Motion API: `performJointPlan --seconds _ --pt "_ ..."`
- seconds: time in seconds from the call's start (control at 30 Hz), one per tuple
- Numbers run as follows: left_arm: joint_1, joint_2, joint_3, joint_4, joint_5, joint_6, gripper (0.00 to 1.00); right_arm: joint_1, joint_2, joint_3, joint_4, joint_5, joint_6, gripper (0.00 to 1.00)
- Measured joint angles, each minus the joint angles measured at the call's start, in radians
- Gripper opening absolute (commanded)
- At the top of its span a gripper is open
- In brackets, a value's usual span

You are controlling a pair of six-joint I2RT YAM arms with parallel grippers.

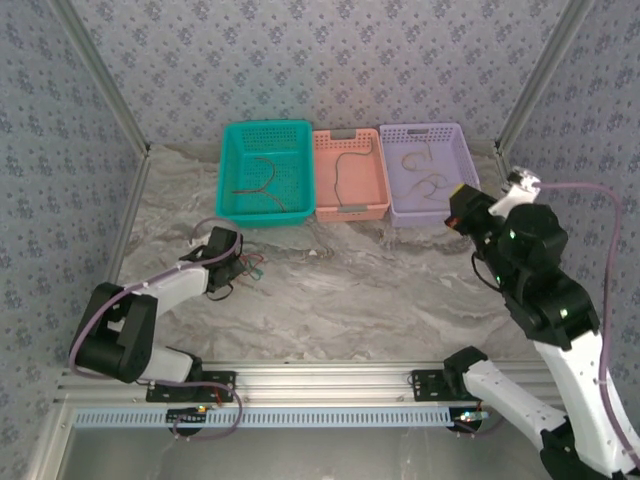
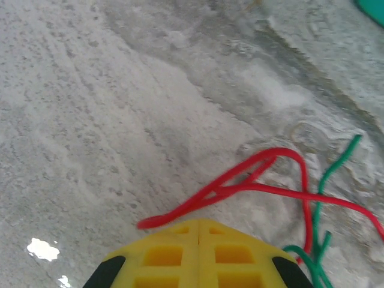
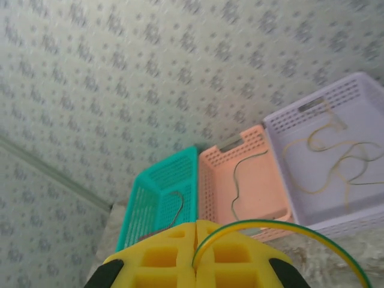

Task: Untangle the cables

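Though done with basket cables [image 1: 262, 178], pinches yellow-green cable [image 3: 288, 225] in right gripper [image 3: 196, 228], holds left gripper [image 2: 198, 223] closed by red-green tangle [image 2: 313, 199].

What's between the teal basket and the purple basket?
The salmon-pink basket sits between the teal basket and the purple basket, with one dark cable lying in it. The top external and right wrist views both show this.

Left hand [image 2: 198, 228] low, closed, right hand [image 3: 196, 231] raised, closed
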State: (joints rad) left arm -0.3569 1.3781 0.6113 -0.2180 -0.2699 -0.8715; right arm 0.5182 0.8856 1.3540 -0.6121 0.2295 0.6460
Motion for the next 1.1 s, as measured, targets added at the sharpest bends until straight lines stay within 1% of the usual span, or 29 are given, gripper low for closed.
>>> performJointPlan --seconds 0.1,0.2,0.33,0.43,0.53,0.6,0.67,0.73,0.83,0.97,1.03,1.1 --pt "-0.035 -0.074 0.018 -0.030 0.012 0.008 0.41 0.064 0.080 0.043 -0.018 -0.006 -0.036 0.00" --pt "-0.074 -0.191 0.050 -0.063 0.016 0.018 0.54 0.080 0.098 0.085 -0.041 -0.012 -0.059 0.00" --pt "-0.130 -0.347 0.107 -0.111 0.014 0.030 0.57 0.080 0.086 0.135 -0.040 -0.038 -0.064 0.00" --pt "-0.179 -0.454 0.161 -0.152 0.015 0.043 0.56 0.076 0.083 0.119 -0.019 -0.100 -0.063 0.00" --pt "-0.220 -0.529 0.201 -0.182 0.021 0.049 0.56 0.061 0.087 0.048 0.011 -0.177 -0.056 0.00" --pt "-0.245 -0.546 0.217 -0.195 0.035 0.048 0.56 0.039 0.098 -0.041 0.039 -0.237 -0.051 0.00" --pt "-0.277 -0.545 0.218 -0.201 0.047 0.045 0.55 0.009 0.110 -0.148 0.074 -0.298 -0.030 0.00" --pt "-0.327 -0.523 0.214 -0.193 0.058 0.044 0.55 -0.019 0.140 -0.258 0.104 -0.351 -0.008 0.00" --pt "-0.414 -0.464 0.182 -0.136 0.076 0.045 0.55 -0.045 0.176 -0.372 0.116 -0.402 0.021 0.00" --pt "-0.545 -0.369 0.155 -0.040 0.095 0.059 0.55 -0.048 0.179 -0.396 0.142 -0.431 0.046 0.00" --pt "-0.613 -0.320 0.163 0.038 0.112 0.089 0.55 -0.048 0.180 -0.395 0.168 -0.436 0.064 0.00" --pt "-0.660 -0.264 0.184 0.101 0.134 0.124 0.55 -0.046 0.183 -0.389 0.172 -0.435 0.085 0.00"
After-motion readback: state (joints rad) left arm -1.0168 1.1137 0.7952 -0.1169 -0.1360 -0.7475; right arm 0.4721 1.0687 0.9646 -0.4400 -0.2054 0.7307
